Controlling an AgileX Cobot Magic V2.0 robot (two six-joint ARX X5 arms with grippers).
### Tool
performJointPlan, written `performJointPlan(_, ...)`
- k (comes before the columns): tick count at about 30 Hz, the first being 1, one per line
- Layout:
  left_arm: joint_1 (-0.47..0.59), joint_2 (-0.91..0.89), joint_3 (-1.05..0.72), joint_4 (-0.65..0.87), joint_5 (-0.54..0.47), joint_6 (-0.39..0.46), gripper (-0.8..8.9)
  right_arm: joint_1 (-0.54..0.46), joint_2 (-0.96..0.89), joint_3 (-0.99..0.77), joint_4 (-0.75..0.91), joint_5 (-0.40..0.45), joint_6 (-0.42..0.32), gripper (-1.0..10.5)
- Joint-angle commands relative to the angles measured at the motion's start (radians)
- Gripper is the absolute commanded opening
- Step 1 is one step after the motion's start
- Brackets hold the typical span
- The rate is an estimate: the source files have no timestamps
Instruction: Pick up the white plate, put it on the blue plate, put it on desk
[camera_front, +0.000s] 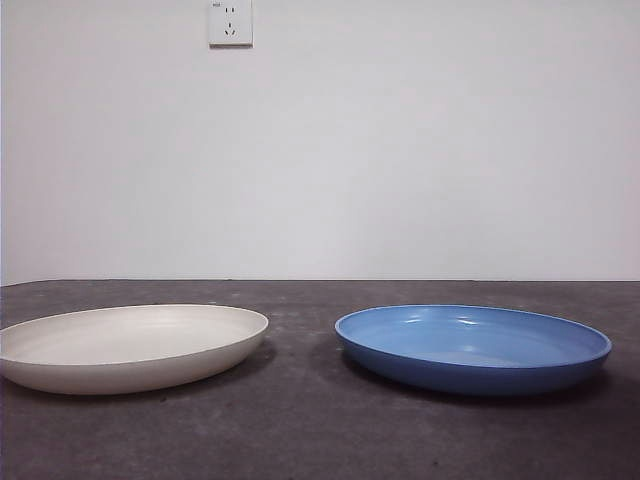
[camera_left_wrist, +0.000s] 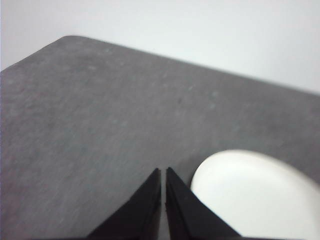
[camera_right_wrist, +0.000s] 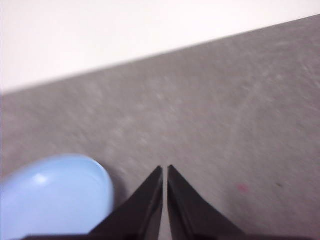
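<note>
White plate (camera_front: 130, 345), one only, lies flat on the desk (camera_front: 300, 420) at the left, and one blue plate (camera_front: 473, 345) lies flat at the right, the two well apart with bare desk between them. One socket (camera_front: 230, 22) is on the far wall. Left gripper (camera_left_wrist: 163, 172) hangs above the desk just beside the white plate, its jaws together on nothing; right gripper (camera_right_wrist: 165, 170) hangs just beside the blue plate, jaws together as well.

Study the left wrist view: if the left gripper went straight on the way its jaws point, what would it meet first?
Probably the bare desk. The left gripper, jaws shut, points past the white plate, which lies off to one side; depth is hard to judge.
</note>
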Motion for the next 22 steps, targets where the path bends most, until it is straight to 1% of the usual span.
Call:
performJointPlan(1, -0.007, 0.036, 0.052, 0.049, -0.002, -0.112, 0.17, 0.002, 0.023, 0.076, 0.002, -0.014, 0.098, 0.1)
performJointPlan(4, -0.018, 0.095, 0.111, 0.071, -0.002, -0.153, 0.17, 0.002, 0.077, 0.161, -0.041, -0.034, 0.116, 0.1)
performJointPlan(7, -0.029, 0.172, 0.194, 0.053, 0.002, -0.148, 0.17, 0.002, 0.145, 0.251, -0.09, -0.069, 0.111, 0.1)
performJointPlan(13, -0.05, 0.338, 0.397, -0.006, 0.09, -0.13, 0.17, 0.002, 0.295, 0.416, -0.177, -0.178, 0.097, 0.1)
performJointPlan(16, -0.06, 0.425, 0.498, -0.052, 0.146, -0.117, 0.17, 0.014, 0.375, 0.5, -0.249, -0.239, 0.054, 0.1)
performJointPlan(19, -0.076, 0.503, 0.584, -0.091, 0.206, -0.091, 0.17, 0.044, 0.445, 0.581, -0.324, -0.277, 0.009, 0.1)
performJointPlan(22, -0.104, 0.564, 0.65, -0.105, 0.26, -0.09, 0.17, 0.089, 0.5, 0.658, -0.376, -0.312, -0.037, 0.1)
